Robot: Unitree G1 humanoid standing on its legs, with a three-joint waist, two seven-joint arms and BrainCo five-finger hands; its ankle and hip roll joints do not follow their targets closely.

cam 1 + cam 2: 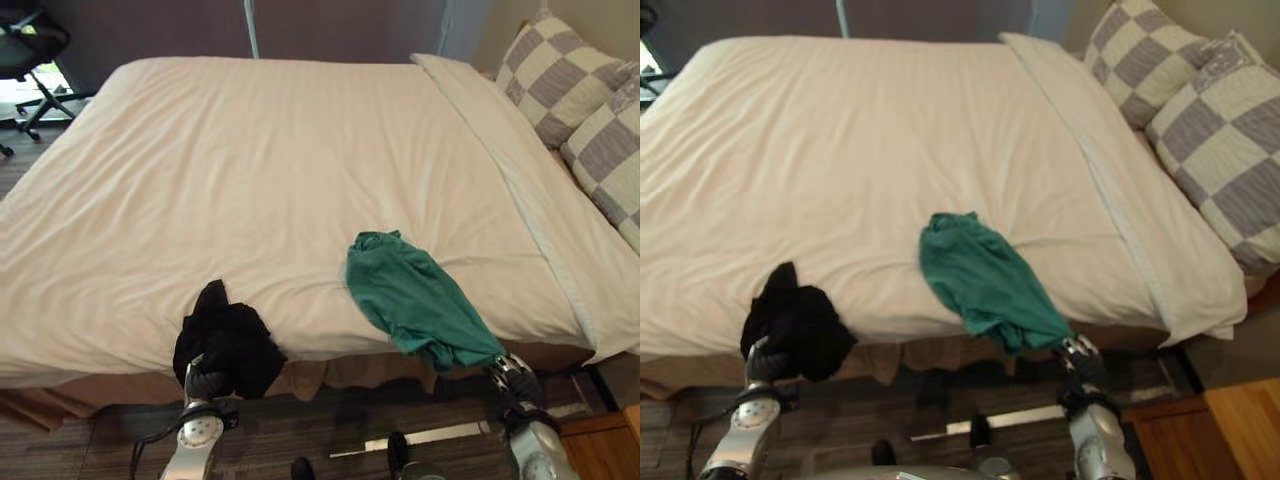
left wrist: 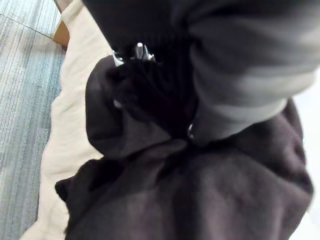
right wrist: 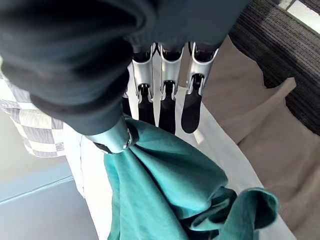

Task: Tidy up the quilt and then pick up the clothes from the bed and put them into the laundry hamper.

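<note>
We grip the black garment [image 1: 228, 345] in our left hand [image 1: 203, 382], the green garment [image 1: 420, 300] pinched in our right hand [image 1: 512, 373], both at the bed's [image 1: 250, 170] near edge for lifting.

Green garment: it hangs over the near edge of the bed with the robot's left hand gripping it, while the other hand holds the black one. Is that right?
Not quite. The green garment does hang over the near edge of the bed, but the right hand grips it, as the right wrist view shows. The left hand holds the black garment.
</note>
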